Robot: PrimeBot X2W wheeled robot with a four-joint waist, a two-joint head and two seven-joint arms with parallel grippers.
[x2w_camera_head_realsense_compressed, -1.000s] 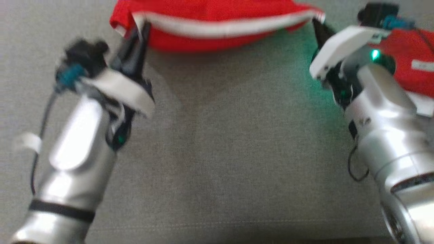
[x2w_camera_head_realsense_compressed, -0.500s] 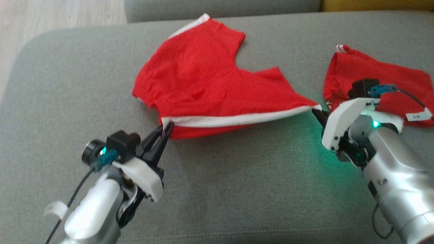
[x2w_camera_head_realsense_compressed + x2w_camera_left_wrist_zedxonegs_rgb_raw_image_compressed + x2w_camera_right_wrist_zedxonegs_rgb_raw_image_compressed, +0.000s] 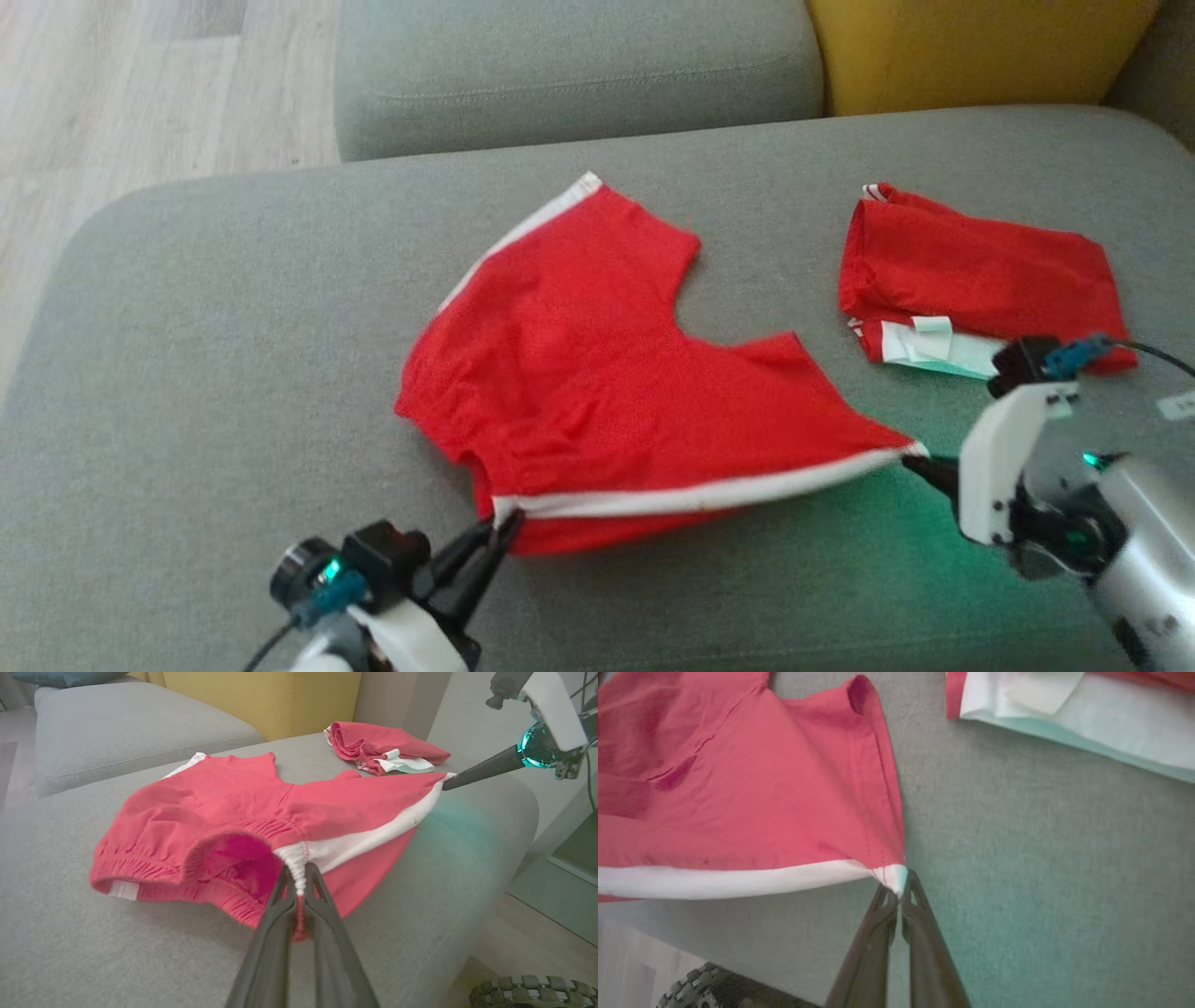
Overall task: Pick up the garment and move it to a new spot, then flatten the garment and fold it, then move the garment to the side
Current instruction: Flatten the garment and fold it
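Note:
The garment [image 3: 607, 373] is a pair of red shorts with a white side stripe, spread on the grey sofa seat [image 3: 233, 308]. Its near edge is lifted and stretched between both grippers. My left gripper [image 3: 499, 527] is shut on the waistband end of the white stripe, seen close in the left wrist view, garment [image 3: 261, 807], left gripper [image 3: 299, 877]. My right gripper [image 3: 913, 457] is shut on the leg-hem corner of the stripe, also seen in the right wrist view, garment [image 3: 738, 802], right gripper [image 3: 899, 889]. The right gripper [image 3: 448, 784] shows across the garment in the left wrist view.
A second red garment [image 3: 971, 275] lies folded at the right of the seat, with a white tag showing. A grey back cushion [image 3: 579, 65] and a yellow cushion [image 3: 971, 47] stand behind. Wooden floor [image 3: 140, 84] lies beyond the seat's left edge.
The head camera has tilted up, so the whole picture has shifted down. Both grippers stay shut on the stripe's ends, and the shorts now lie spread nearer the seat's front edge.

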